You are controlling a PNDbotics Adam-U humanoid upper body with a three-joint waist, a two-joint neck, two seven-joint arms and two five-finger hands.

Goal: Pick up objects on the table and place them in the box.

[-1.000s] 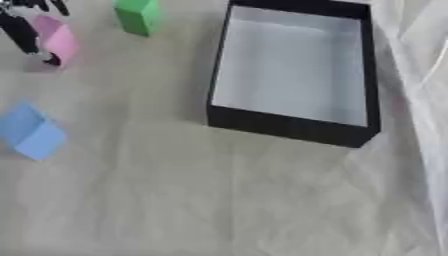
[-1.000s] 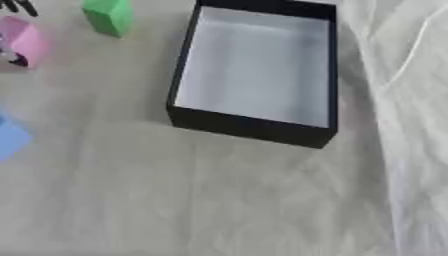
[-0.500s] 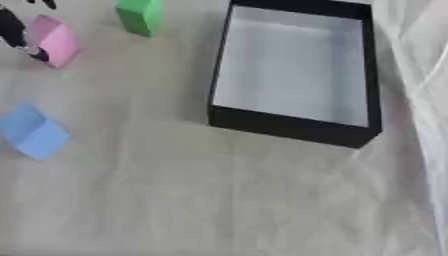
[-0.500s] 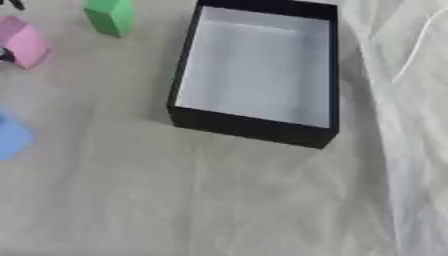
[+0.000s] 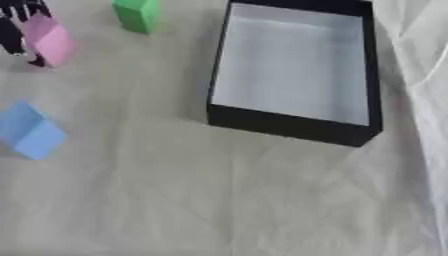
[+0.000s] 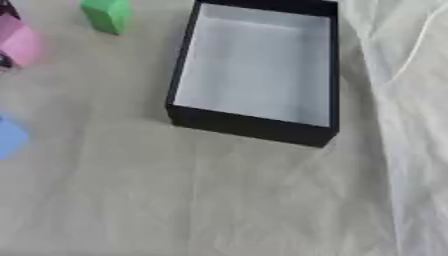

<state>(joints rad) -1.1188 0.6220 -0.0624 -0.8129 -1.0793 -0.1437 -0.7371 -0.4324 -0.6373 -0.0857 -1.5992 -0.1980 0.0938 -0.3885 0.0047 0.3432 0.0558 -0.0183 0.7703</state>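
Note:
At the top left edge of the left eye view, my left hand (image 5: 15,22) has its dark fingers curled round a pink block (image 5: 51,40). The block is tilted, and most of the hand is cut off by the picture's edge. A green block (image 5: 137,14) stands on the cloth at the far side, left of the box. A blue block (image 5: 31,132) lies tilted at the left edge, nearer to me. The black box (image 5: 284,127) with a pale inside sits right of centre and holds nothing. My right hand shows in no view.
A wrinkled pale cloth (image 5: 219,200) covers the table. Along the right side the cloth rises in folds (image 6: 402,75) close to the box's right wall.
The left hand is still at about the same place with the pink block, and about as much of it shows. The other blocks and the box have not moved.

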